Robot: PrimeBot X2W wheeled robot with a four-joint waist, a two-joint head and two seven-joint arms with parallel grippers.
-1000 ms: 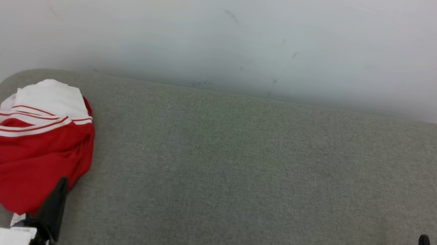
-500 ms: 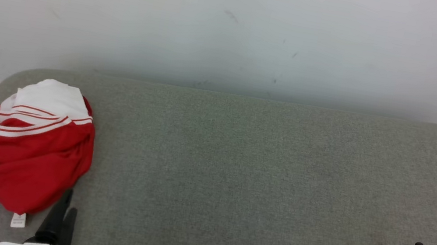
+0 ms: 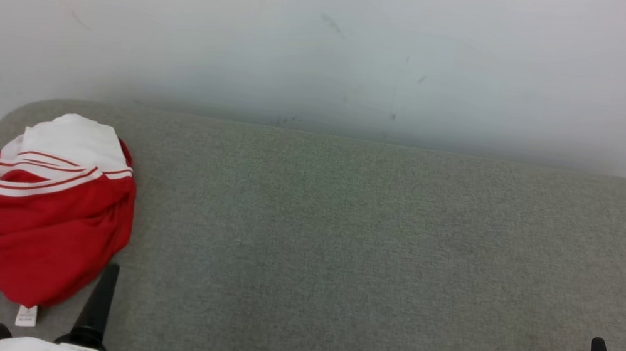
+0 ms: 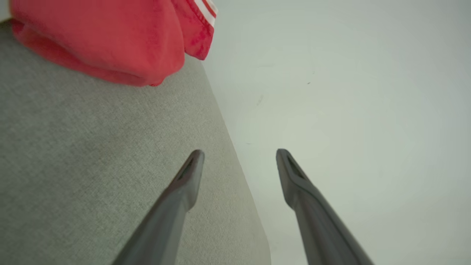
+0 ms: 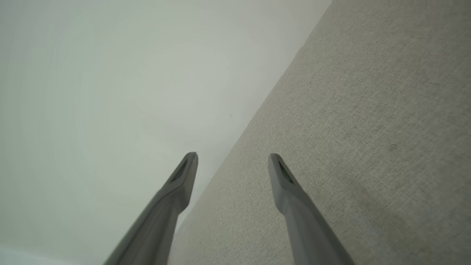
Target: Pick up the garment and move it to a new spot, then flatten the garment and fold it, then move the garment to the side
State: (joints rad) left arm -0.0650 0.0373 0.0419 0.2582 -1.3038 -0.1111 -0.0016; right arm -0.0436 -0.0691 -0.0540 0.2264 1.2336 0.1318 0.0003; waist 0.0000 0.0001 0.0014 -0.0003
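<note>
Garment (image 3: 25, 223) is lying bunched at lower left, looking soft, light, floppy; I'd be pinching its near red edge; left gripper (image 4: 240, 152) and right gripper (image 5: 232, 156) are hanging spread, empty.

Red garment (image 3: 24, 229) on grey cushion (image 3: 368, 261)

Red garment (image 3: 22, 222) with white striped trim; grey woven surface (image 3: 375, 262); dark fingers (image 3: 100, 305)
</note>
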